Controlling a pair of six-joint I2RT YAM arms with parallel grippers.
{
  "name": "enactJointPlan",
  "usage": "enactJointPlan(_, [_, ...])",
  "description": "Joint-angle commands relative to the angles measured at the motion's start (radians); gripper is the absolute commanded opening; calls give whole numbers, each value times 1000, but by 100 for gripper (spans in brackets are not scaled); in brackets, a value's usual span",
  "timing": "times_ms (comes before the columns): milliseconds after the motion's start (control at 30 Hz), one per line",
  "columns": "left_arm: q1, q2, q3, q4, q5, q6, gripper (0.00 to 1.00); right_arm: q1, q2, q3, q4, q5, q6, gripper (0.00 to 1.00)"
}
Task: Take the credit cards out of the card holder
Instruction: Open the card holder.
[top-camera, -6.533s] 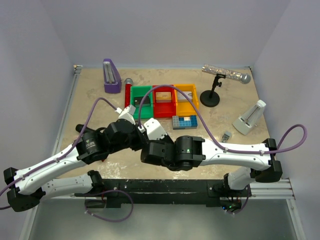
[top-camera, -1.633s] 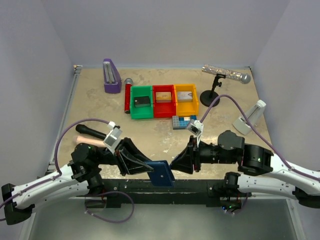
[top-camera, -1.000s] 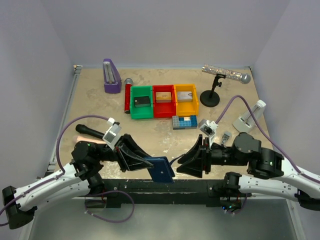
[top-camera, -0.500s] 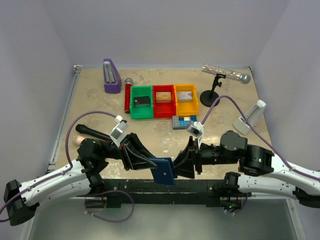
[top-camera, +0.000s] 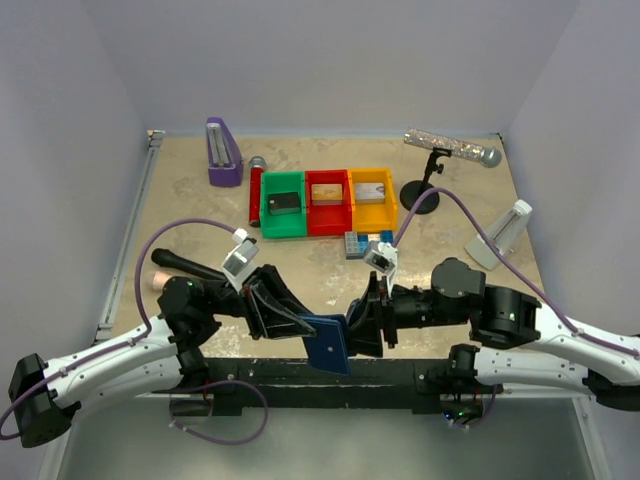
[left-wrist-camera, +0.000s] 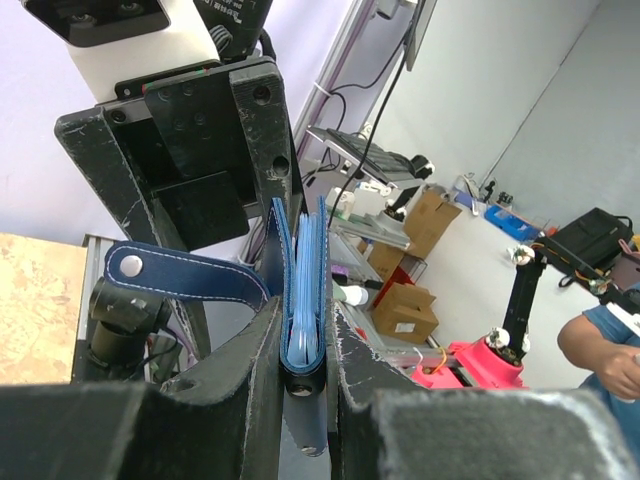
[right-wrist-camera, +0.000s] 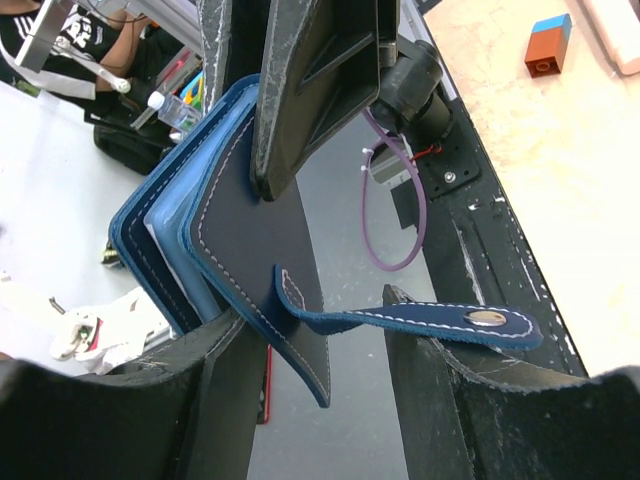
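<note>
**Card holder pinched in mid-air, right arm lining up**

Left gripper (left-wrist-camera: 303, 335) is clenching the folded card holder (left-wrist-camera: 300, 260) by one edge, above the table's (top-camera: 200, 220) near edge. Right gripper (right-wrist-camera: 315, 330) is hanging released, jaws straddling the snap tab (right-wrist-camera: 430, 322). Holder looks light and floppy, so I'd be pinching a stiff flap edge. Can't tell if credit cards are inside.

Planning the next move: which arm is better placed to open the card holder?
Right. The left gripper is clamped on the card holder; the right gripper stands open beside its snap tab.
</note>
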Motion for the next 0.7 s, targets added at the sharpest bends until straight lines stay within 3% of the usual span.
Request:
enactJointPlan(0, [-1, -1, 24, 48, -101, 25, 0, 18, 39, 56, 35, 17, -4, 53])
enactJointPlan(67, [-2, -1, 24, 41, -104, 27, 0, 18, 52, 61, 35, 18, -4, 51])
enactJointPlan(133, [-2, 0, 21, 38, -104, 27, 0, 18, 63, 69, 31, 21, -5, 42])
enactJointPlan(300, [-2, -33, 24, -35, -116, 59, 2, 18, 53, 70, 10, 35, -14, 11])
enactJointPlan(367, [-2, -63, 26, -104, -142, 84, 15, 18, 34, 69, -7, 52, -17, 0])
enactJointPlan(500, [-1, -131, 46, -286, -239, 142, 50, 18, -9, 76, -65, 101, -28, 0])
enactJointPlan(667, [1, -204, 79, -549, -435, 196, 75, 18, -14, 136, -231, 250, -39, 0])
